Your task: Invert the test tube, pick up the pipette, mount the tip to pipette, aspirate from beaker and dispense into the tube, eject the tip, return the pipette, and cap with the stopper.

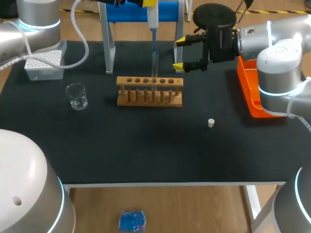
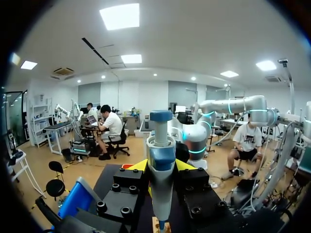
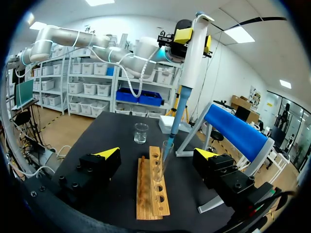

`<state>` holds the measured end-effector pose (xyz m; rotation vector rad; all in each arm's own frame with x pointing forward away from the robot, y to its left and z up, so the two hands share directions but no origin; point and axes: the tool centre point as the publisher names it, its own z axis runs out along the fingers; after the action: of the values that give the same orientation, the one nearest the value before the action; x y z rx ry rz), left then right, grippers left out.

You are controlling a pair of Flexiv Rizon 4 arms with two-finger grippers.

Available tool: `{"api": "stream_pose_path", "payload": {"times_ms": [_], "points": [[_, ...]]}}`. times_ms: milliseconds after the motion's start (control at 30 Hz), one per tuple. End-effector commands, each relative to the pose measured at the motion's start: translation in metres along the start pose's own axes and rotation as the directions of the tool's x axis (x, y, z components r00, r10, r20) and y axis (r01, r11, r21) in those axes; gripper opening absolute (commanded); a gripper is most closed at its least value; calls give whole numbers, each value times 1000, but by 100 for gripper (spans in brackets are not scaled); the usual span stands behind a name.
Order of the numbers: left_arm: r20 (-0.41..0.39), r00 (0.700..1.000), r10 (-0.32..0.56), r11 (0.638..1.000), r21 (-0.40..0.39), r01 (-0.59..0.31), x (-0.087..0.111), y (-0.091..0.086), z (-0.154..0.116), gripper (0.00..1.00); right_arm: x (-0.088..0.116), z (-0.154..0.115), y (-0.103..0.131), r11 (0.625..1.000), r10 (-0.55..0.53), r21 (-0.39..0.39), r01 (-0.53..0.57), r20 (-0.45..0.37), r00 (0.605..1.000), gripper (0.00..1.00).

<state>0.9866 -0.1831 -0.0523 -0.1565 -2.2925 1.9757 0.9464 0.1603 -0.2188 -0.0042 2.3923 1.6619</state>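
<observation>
My left gripper (image 1: 149, 4) (image 2: 162, 167) is shut on the white-and-blue pipette (image 1: 152, 22) (image 2: 161, 170) (image 3: 192, 58), holding it upright above the wooden rack (image 1: 149, 91) (image 3: 153, 187). The pipette's tip (image 1: 154, 60) (image 3: 167, 145) reaches down into the glass test tube (image 1: 155, 73) (image 3: 163, 165) standing in the rack. My right gripper (image 1: 180, 53) (image 3: 157, 154) is open, just right of the tube with nothing between its fingers. The glass beaker (image 1: 77, 95) (image 3: 141, 132) stands left of the rack. A small white stopper (image 1: 211, 123) lies on the mat to the right front.
A white tip box (image 1: 44, 64) (image 3: 167, 124) sits at the back left. The pipette stand with a blue bar (image 1: 141, 12) (image 3: 235, 128) rises behind the rack. An orange tray (image 1: 250, 87) lies at the right edge under my right arm.
</observation>
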Motion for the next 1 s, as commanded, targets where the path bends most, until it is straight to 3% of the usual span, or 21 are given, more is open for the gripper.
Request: {"api": "stream_pose_path", "payload": {"times_ms": [33,1000], "points": [[-4,1000,0,1000,2,0,-1,3,-1,0,0,0,0,1000,-1,1,1,1,1000,100],[-5,1000,-8,1000,5,8,-7,13,1,0,0,0,0,1000,-1,1,1,1,1000,100]]}}
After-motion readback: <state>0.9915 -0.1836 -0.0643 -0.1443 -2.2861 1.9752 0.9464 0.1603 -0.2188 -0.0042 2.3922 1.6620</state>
